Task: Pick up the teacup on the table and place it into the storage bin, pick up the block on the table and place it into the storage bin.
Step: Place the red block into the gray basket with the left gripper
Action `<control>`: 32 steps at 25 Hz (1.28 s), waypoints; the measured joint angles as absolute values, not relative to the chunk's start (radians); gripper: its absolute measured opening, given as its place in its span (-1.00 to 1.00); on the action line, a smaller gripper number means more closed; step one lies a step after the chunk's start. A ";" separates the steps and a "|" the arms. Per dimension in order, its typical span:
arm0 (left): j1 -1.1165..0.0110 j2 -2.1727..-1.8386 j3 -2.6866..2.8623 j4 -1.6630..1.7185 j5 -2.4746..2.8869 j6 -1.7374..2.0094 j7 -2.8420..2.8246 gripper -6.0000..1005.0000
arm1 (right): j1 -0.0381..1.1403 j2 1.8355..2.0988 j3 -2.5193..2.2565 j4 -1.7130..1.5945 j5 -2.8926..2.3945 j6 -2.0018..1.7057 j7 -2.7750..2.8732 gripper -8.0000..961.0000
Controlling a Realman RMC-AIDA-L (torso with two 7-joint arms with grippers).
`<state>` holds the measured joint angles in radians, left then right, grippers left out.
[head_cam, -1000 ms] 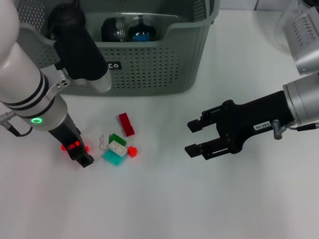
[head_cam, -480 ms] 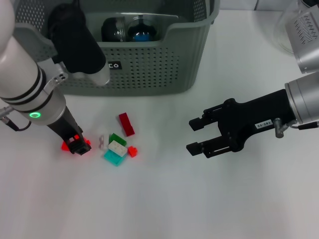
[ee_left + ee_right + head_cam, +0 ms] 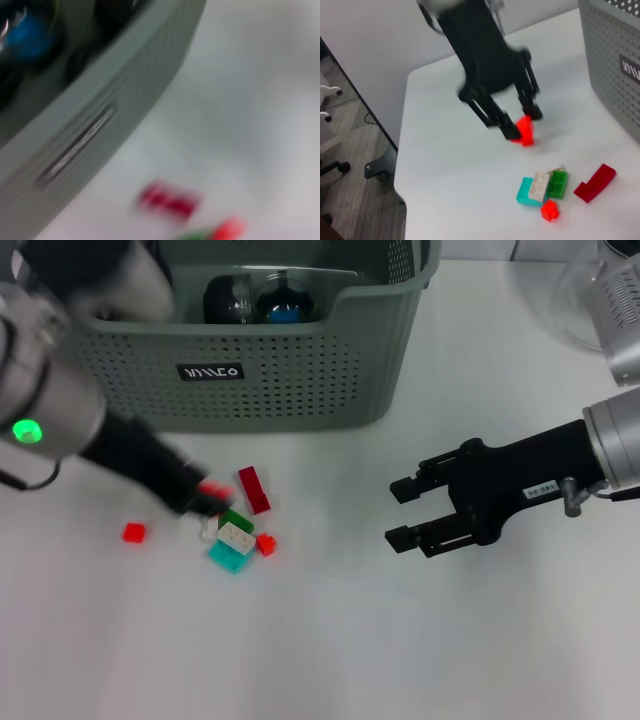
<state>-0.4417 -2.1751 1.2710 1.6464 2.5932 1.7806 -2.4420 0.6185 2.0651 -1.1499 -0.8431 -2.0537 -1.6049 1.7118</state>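
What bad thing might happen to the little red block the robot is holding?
1. The left tool grips the red block only at its tip, so it may slip out.
2. That tool is rising fast and may shake the block loose.
3. The storage bin has a tall wall; the block might bump it.
The right tool waits open nearby.

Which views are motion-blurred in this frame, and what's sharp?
Head view: left gripper smeared by motion, block pile and right gripper sharp. Left wrist view: everything smeared, with the storage bin and red block only streaks. Right wrist view: left gripper slightly blurred, block pile crisp.
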 joint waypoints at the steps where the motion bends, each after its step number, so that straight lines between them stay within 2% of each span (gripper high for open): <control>1: -0.442 -2.175 1.215 1.662 2.501 1.804 -2.450 -0.19 | 0.616 2.062 -1.149 -0.842 -2.054 -1.606 1.717 0.43; 5: -0.475 -2.171 1.012 1.674 2.219 1.812 -2.472 -0.19 | 0.614 2.052 -1.135 -0.823 -2.054 -1.606 1.733 0.43; 8: -0.542 -2.166 0.946 1.683 2.150 1.743 -2.472 -0.19 | 0.614 2.050 -1.121 -0.809 -2.054 -1.605 1.745 0.43; 13: -0.685 -2.147 0.948 1.599 2.357 1.526 -2.504 -0.19 | 0.614 2.049 -1.110 -0.805 -2.054 -1.600 1.768 0.43; 21: -0.927 -2.088 0.952 1.177 2.749 1.313 -2.631 -0.19 | 0.614 2.049 -1.111 -0.804 -2.054 -1.584 1.782 0.42; 24: -0.947 -2.089 0.956 1.115 2.785 1.287 -2.632 -0.19 | 0.614 2.049 -1.111 -0.804 -2.054 -1.581 1.782 0.42; 32: -0.921 -2.108 0.961 1.176 2.825 1.291 -2.630 0.04 | 0.616 2.048 -1.111 -0.804 -2.054 -1.579 1.782 0.42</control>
